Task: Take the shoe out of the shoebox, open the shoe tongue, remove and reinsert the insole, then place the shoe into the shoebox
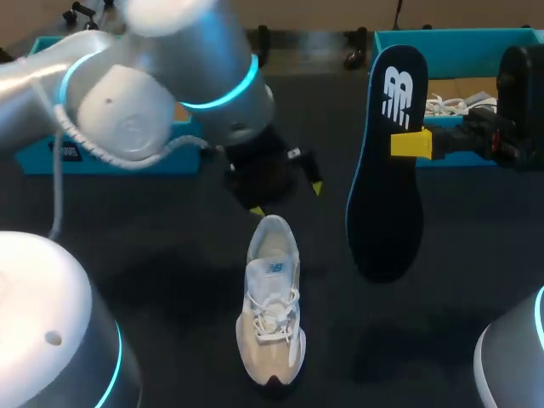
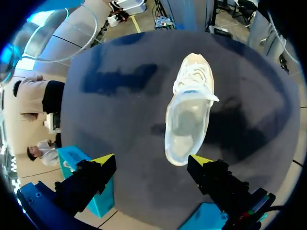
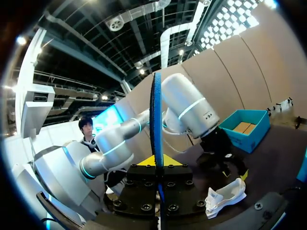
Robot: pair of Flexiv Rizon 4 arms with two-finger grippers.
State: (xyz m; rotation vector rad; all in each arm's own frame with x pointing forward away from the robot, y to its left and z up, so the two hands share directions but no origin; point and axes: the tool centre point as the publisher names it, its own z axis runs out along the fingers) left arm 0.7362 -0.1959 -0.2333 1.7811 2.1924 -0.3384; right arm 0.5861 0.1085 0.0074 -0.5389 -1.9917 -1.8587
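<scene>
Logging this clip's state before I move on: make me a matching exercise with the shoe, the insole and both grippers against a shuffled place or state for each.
1 shoe
2 insole
3 left gripper
4 right gripper

A held upright in the air
B open, above the shoe's heel
C shut on the insole
D standing on the table

Pairs: 1-D, 2-A, 3-B, 4-C.

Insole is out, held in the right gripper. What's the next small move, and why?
Probably raise the left gripper away from the shoe and turn it sideways toward the insole: it hangs open, and the right gripper holds the insole aloft.
</scene>
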